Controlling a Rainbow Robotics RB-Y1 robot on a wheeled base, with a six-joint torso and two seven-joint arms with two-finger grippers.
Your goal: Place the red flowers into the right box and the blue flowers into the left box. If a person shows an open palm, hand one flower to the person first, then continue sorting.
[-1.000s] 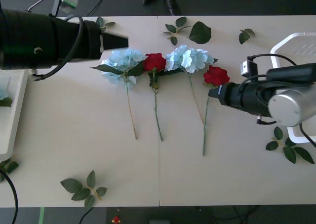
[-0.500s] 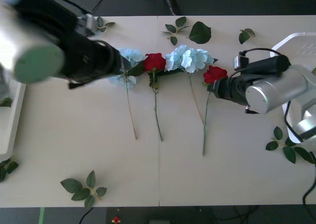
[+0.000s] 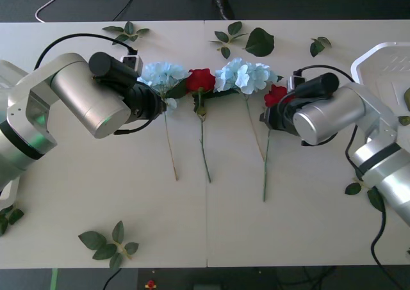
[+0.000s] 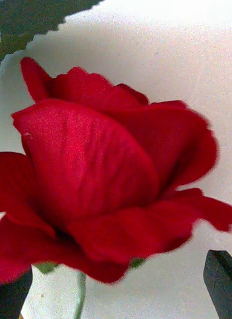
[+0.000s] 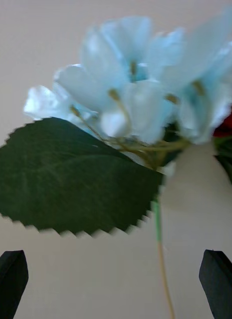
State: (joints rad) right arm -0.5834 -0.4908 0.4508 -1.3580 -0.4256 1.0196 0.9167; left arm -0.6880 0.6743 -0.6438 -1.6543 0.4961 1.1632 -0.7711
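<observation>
Four flowers lie in a row on the table with their stems toward me. The leftmost blue flower (image 3: 163, 75) has my left gripper (image 3: 160, 102) at its head, open; in the left wrist view its pale bloom (image 5: 140, 99) and a big leaf (image 5: 71, 179) are close ahead, and the stem (image 5: 160, 259) runs between the fingertips (image 5: 11, 279). The rightmost red flower (image 3: 277, 95) has my right gripper (image 3: 269, 115) at it, open, with the bloom (image 4: 96, 179) just above the fingertips (image 4: 220, 279). Between them lie another red flower (image 3: 200, 80) and another blue flower (image 3: 246, 75). The right box (image 3: 378, 53) is at the right edge. The left box is hidden behind my left arm.
Loose green leaf sprigs lie at the table's back (image 3: 246, 40) (image 3: 318, 45) (image 3: 128, 29), at the front left (image 3: 109, 242) and near the right arm (image 3: 371, 191). A cable trails on the floor beyond the far edge.
The left arm has swung round and brought its gripper down to the leftmost blue flower. The right gripper has moved left up to the rightmost rose. The flowers have not moved.
</observation>
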